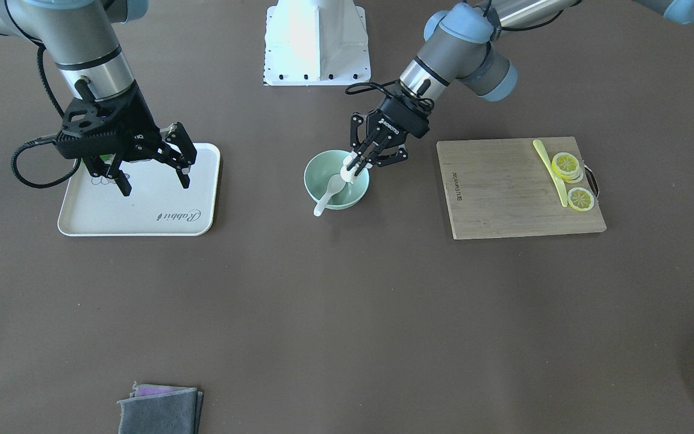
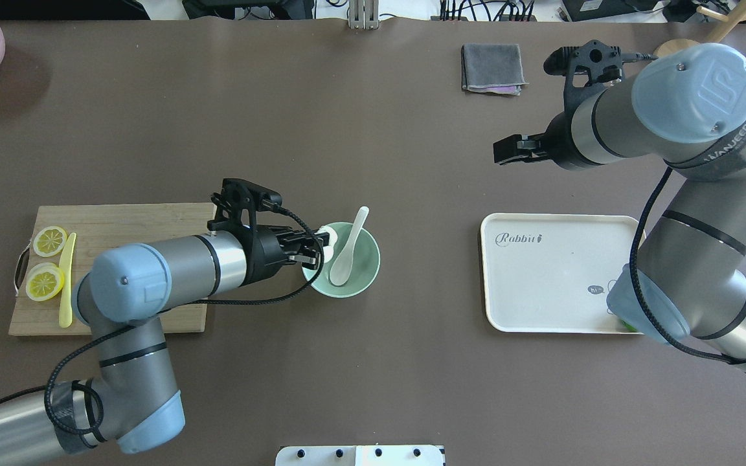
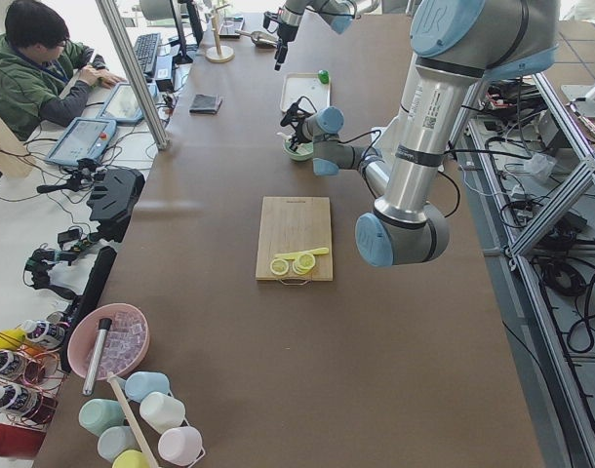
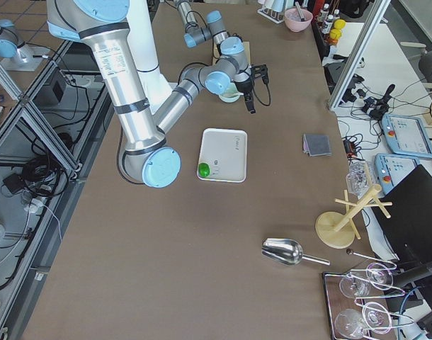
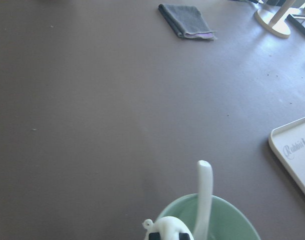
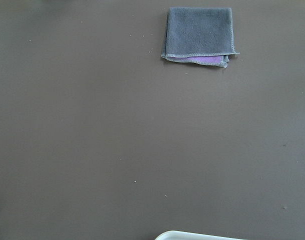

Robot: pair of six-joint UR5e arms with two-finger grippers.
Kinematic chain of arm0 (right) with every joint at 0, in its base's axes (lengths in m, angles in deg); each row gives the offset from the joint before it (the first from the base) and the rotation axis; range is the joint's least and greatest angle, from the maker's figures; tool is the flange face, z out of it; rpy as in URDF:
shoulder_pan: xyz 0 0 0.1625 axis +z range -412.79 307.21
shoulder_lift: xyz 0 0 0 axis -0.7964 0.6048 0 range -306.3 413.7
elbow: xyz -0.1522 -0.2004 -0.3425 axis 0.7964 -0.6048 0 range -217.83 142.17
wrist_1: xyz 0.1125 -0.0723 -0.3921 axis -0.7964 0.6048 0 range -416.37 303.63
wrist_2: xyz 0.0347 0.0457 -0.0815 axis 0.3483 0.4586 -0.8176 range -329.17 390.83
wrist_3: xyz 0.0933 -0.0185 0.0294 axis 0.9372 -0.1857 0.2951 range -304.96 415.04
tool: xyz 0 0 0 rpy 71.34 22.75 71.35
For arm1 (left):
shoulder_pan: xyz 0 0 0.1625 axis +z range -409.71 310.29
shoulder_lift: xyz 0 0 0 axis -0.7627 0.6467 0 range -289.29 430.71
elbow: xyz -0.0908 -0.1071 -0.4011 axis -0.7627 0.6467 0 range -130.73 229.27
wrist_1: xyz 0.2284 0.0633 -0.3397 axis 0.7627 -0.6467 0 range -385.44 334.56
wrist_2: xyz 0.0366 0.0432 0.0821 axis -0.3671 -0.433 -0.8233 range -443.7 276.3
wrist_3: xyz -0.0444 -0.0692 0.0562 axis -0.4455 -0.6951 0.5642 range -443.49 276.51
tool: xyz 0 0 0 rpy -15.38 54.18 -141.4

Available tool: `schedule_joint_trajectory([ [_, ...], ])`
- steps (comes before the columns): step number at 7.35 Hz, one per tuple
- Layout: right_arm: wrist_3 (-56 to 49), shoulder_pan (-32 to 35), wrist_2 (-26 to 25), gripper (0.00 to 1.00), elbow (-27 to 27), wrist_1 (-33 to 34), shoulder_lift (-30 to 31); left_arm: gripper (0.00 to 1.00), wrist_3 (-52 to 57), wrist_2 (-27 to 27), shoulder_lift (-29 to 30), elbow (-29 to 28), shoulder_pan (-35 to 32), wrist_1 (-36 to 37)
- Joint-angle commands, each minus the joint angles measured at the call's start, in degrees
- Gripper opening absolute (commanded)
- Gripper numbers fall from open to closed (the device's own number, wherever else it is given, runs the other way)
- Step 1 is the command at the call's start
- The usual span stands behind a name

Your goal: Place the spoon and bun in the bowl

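The mint-green bowl (image 1: 312, 178) (image 2: 364, 272) stands on the table at mid-width. The white spoon (image 1: 328, 194) (image 2: 347, 249) lies in it, scoop down and handle over the rim. My left gripper (image 1: 353, 168) (image 2: 322, 246) is shut on the small white bun (image 1: 347, 172) (image 2: 329, 235) and holds it over the bowl's rim on the robot's left side. In the left wrist view the bun (image 5: 167, 229) sits between the fingertips above the bowl (image 5: 232, 216), next to the spoon's handle (image 5: 204, 192). My right gripper (image 1: 155, 179) hangs open and empty over the table between the white tray (image 1: 142, 214) and the grey cloth.
A wooden cutting board (image 1: 503, 193) (image 2: 127, 217) with lemon slices (image 1: 567, 166) and a pale yellow knife (image 1: 550, 172) lies on the robot's left. The tray (image 2: 554, 285) is on its right. A folded grey cloth (image 2: 493, 68) (image 6: 200, 35) lies at the far side.
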Motion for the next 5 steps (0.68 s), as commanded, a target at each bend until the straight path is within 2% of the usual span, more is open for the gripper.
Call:
schedule_joint_trajectory([
  [1,0.0,-0.01,0.0,1.0,-0.13,0.0,0.0,0.5,-1.2,-4.61,1.94,-0.53,3.27,-0.15],
  [2,0.0,-0.1,0.0,1.0,-0.13,0.0,0.09,0.86,-1.21,-4.62,1.94,-0.61,3.18,-0.5],
  [3,0.0,-0.1,0.0,1.0,0.04,0.0,0.09,0.97,-1.9,-4.53,1.94,-0.61,3.18,-0.59],
  [5,0.0,-0.01,0.0,1.0,0.13,0.0,0.44,0.97,-6.12,-4.53,1.94,-0.61,3.09,-0.68],
])
